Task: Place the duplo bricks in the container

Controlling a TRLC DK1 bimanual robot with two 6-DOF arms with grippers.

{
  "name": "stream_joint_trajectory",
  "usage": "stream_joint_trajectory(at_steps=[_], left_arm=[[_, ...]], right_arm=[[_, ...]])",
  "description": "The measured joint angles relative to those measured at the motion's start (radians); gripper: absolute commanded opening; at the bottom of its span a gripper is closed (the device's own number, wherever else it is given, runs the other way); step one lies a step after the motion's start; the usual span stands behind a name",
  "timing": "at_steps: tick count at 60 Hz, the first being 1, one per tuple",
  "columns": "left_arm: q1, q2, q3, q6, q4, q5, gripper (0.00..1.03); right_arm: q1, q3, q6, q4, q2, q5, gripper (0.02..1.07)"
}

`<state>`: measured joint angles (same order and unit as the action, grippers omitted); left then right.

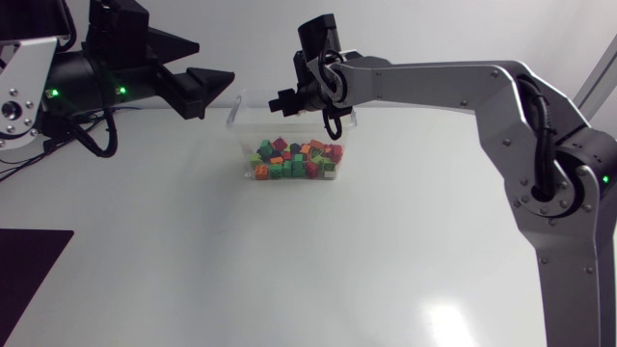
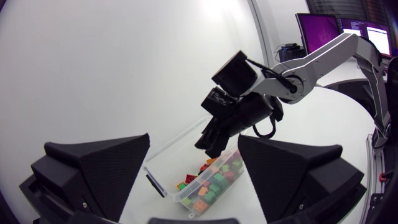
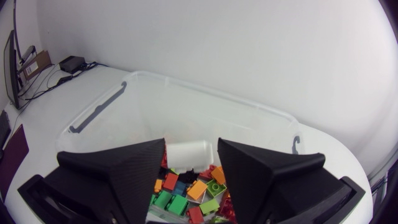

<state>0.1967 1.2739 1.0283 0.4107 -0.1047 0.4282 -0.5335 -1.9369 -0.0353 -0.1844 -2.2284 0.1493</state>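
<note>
Head view: saw clear container point(image 1: 241, 135) at upper centre of frame, long axis left-right, on white table point(image 1: 193, 260), part-filled with coloured bricks point(image 1: 294, 162). Found right gripper point(image 1: 281, 100) directly over its upper edge, clenched on white brick point(image 3: 189, 154). Found left gripper point(image 1: 214, 60) just left, spread wide, holding nothing. Judged straight drop roomy.

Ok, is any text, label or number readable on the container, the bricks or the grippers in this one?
None can be read.
container: clear plastic, no label shows.
duplo bricks: plain coloured faces, no print visible.
white brick, held in the right gripper: blank face.
left gripper and right gripper: plain matte black, no markings.
</note>
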Motion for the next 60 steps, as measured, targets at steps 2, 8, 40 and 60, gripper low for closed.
stream_joint_trajectory(at_steps=[2,8,40,60], left_arm=[[-0.004,-0.014,-0.009,0.000,0.004,0.000,0.98],[-0.021,-0.059,-0.031,0.000,0.017,0.000,0.98],[-0.185,-0.349,-0.219,-0.003,0.039,0.000,0.98],[-0.285,-0.515,-0.364,-0.026,0.031,-0.008,0.98]], right_arm=[[0.000,0.000,0.000,-0.007,-0.004,0.000,0.98],[-0.001,0.004,0.014,-0.009,-0.002,0.021,1.01],[-0.002,0.513,0.123,0.212,0.488,0.241,1.02],[0.025,0.804,0.186,0.264,0.811,0.314,1.02]])
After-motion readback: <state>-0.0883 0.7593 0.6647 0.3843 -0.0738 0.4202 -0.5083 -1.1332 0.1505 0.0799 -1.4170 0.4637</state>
